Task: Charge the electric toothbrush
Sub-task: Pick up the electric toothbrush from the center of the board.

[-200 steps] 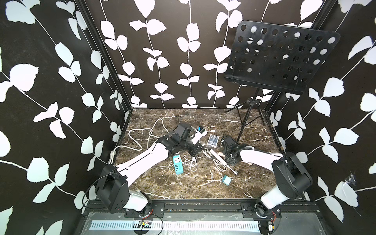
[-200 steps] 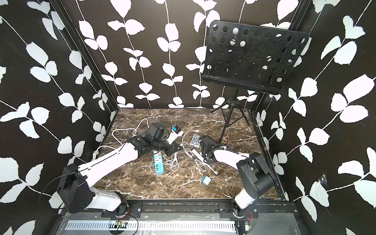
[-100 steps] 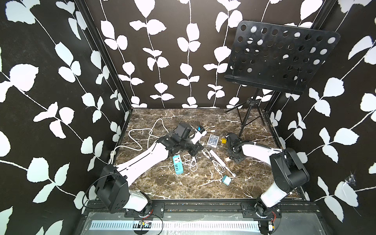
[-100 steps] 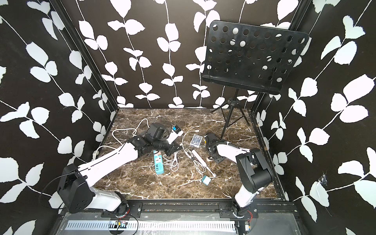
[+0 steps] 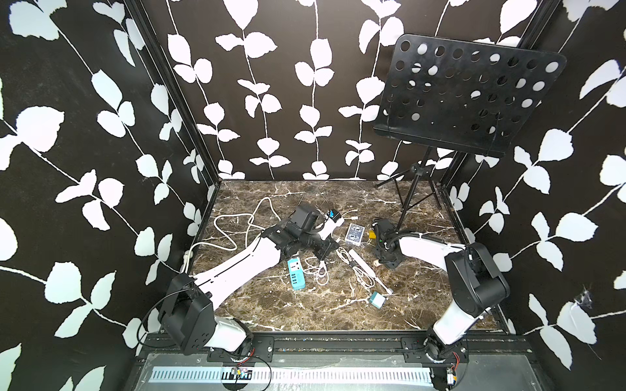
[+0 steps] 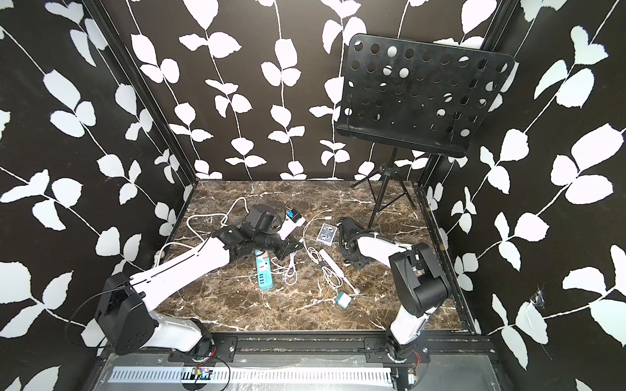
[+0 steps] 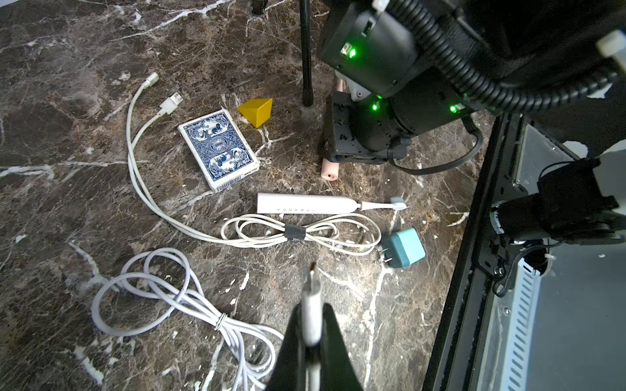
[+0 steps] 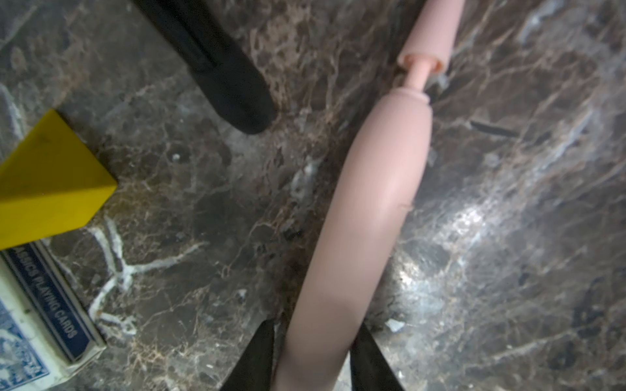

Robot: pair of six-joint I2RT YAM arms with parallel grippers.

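Electric toothbrush (image 7: pixel 306 204): white, lying flat on the marble table (image 5: pixel 321 311), a little right of the middle. Its brush head points toward the near edge, and neither pincer touches it. It shows in both top views (image 5: pixel 362 265) (image 6: pixel 333 267).
Left pincer (image 7: pixel 311 308): pressed together on a white cable plug (image 7: pixel 311 287). The plug's metal tip pokes out past the fingertips.
Right pincer (image 8: pixel 315 325): its two fingers are clamped against the sides of a pink stick (image 8: pixel 372 186), which lies on the table between the toothbrush and the right edge.
Card box (image 7: pixel 218 149): blue-backed and lying flat, just on the far side of the toothbrush. Its flap is shut, so its contents are hidden.
Yellow wedge (image 7: pixel 257 110): beside the card box, toward the music stand's foot.
Bundled cable (image 7: pixel 294 233): white loops cinched by a dark band, lying just alongside the toothbrush. Two of its ends run out past the card box.
Teal adapter (image 7: pixel 403 247): on its side near the brush head, toward the near edge, with its prongs showing. I cannot tell whether anything sits in its port.
Loose cable (image 7: pixel 152 291): a white coil near the middle of the table.
Power strip (image 5: pixel 295 275): teal, lying flat near the table's middle with its ports facing up. I cannot tell whether anything is plugged in.
Music stand (image 5: pixel 471 94): black and perforated, standing in the far right corner. One foot (image 8: pixel 220 67) rests near the pink stick.
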